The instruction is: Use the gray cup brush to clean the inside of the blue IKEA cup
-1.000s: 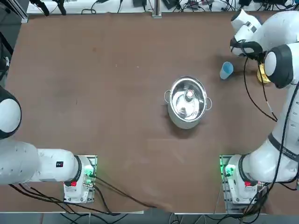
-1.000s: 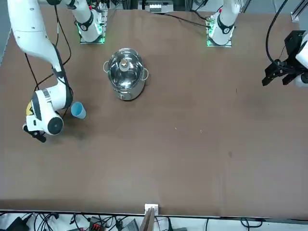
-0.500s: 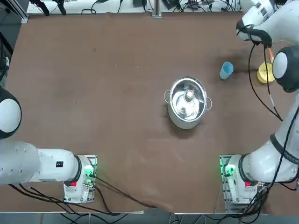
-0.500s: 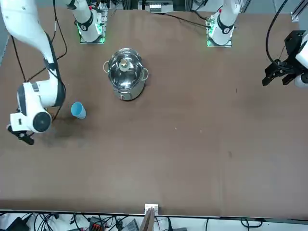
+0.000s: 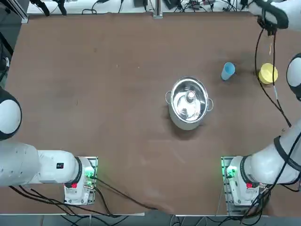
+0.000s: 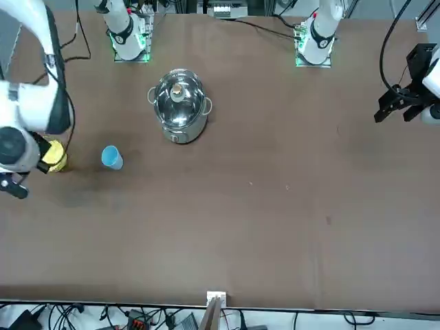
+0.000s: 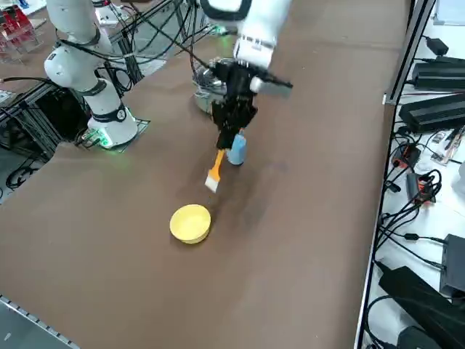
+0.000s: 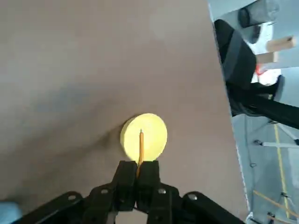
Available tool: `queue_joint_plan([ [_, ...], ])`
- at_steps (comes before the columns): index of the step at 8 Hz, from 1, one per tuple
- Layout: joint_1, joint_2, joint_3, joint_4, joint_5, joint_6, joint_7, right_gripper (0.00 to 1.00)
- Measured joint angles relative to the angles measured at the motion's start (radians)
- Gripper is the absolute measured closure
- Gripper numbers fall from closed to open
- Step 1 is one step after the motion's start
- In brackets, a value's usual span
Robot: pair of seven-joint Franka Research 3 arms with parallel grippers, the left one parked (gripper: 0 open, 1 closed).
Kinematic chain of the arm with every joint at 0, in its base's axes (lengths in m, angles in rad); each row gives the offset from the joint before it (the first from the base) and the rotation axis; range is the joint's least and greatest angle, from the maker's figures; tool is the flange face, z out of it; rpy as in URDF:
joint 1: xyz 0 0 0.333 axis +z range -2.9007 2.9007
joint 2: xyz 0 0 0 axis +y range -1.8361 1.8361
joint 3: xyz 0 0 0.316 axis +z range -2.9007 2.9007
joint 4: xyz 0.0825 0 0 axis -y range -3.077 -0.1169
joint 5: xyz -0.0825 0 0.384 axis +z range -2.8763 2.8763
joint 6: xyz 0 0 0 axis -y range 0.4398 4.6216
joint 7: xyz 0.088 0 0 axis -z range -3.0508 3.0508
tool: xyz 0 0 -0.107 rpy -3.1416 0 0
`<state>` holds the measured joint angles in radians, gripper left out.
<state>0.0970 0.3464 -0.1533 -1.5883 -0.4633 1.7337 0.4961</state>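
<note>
My right gripper (image 7: pixel 231 129) hangs well above the table, shut on the orange handle of the gray cup brush (image 7: pixel 215 171), whose pale end points down. In the right wrist view the fingers (image 8: pixel 126 179) pinch the thin orange handle (image 8: pixel 140 148) straight over a yellow bowl (image 8: pixel 144 136). The blue IKEA cup (image 5: pixel 227 71) stands upright on the table to the left of that bowl, apart from the brush. From the right side the cup (image 7: pixel 236 150) shows just behind the brush. In the front view the gripper (image 6: pixel 15 190) is at the far left edge.
The yellow bowl (image 5: pixel 268 73) sits near the table's right edge, beside the cup. A steel pot (image 5: pixel 189 102) with a glass lid on stands at mid-table. Brown tabletop (image 5: pixel 94 94) spreads to the left. Cables and equipment lie beyond the far and right edges.
My right arm has risen and swung toward the far right corner with the brush held in it. The yellow bowl, covered by the arm before, now shows. Cup and pot have not moved.
</note>
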Motion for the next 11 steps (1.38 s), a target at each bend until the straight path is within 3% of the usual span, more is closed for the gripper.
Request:
queue_joint_plan([
  [3,0.016,-0.042,0.007,0.090,0.215,-0.073,-0.059,0.96],
  [7,0.047,-0.076,0.013,0.087,0.408,-0.086,-0.106,0.96],
  [11,0.056,-0.106,0.026,-0.088,0.441,0.054,-0.149,0.96],
])
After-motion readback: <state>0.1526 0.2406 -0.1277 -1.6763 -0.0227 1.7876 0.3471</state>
